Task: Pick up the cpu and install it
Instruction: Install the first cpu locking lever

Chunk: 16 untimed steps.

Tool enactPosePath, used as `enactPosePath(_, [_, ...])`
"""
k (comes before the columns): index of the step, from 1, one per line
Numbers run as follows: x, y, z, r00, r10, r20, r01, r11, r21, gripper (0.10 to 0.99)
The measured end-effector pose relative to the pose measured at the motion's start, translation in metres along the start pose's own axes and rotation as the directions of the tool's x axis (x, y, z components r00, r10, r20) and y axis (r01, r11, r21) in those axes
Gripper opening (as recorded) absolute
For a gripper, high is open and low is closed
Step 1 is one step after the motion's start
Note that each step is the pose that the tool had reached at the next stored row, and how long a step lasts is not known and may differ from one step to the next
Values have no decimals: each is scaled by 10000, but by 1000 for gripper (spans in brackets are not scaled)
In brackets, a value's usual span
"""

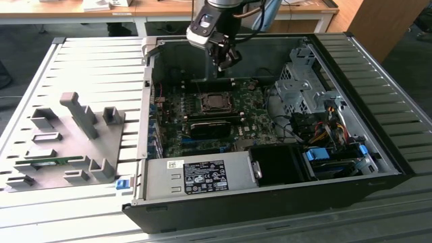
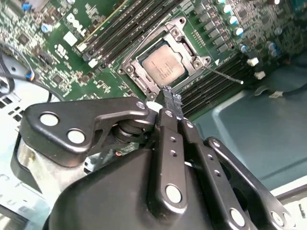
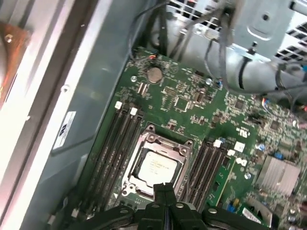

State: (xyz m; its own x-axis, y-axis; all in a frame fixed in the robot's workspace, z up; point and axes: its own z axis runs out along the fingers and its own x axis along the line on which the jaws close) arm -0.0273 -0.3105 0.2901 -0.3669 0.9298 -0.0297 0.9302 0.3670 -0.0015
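Observation:
The cpu lies flat in the open socket on the green motherboard inside the computer case, its silvery top facing up. Both wrist views show the cpu seated within the metal socket frame. My gripper hangs above the board, a little toward the case's back wall from the socket. Its black fingertips are pressed together and hold nothing. In the first wrist view the gripper sits just off the socket's edge.
Memory slots flank the socket on both sides. The case wall, a drive cage and loose cables ring the board. On the exterior view's left lies a grey fixture plate with blocks and a green strip.

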Motion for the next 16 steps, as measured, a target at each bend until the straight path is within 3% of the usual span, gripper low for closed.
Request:
enactPosePath(7, [0, 0, 2, 9943, -1070, 3, 1070, 9943, -33, 106])
enactPosePath(16, [0, 0, 3, 9733, -2295, 11, 2295, 9733, -68, 106])
